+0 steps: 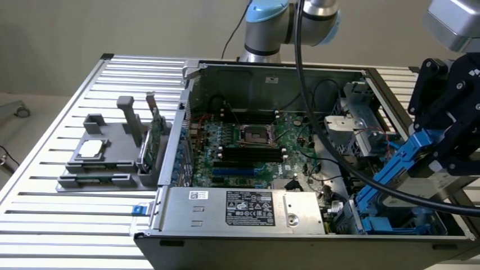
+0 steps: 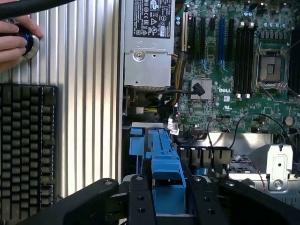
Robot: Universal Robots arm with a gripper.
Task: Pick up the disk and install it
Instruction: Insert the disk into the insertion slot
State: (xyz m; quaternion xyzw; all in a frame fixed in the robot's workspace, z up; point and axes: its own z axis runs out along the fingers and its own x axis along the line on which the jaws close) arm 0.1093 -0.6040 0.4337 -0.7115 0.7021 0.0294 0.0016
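We had the gripper (image 1: 444, 160) pinching the disk (image 1: 401, 160) by its blue carrier, tilted, at the lower right of the exterior view, just above the drive bay (image 1: 390, 225) of the open case (image 1: 300, 247). Our worry was that the tilted carrier could catch the bay edge or loose wires and jam. The arm's black cable (image 1: 307, 101) hung across the case. Slatted metal table (image 1: 67, 225), plain beige wall (image 1: 112, 28).
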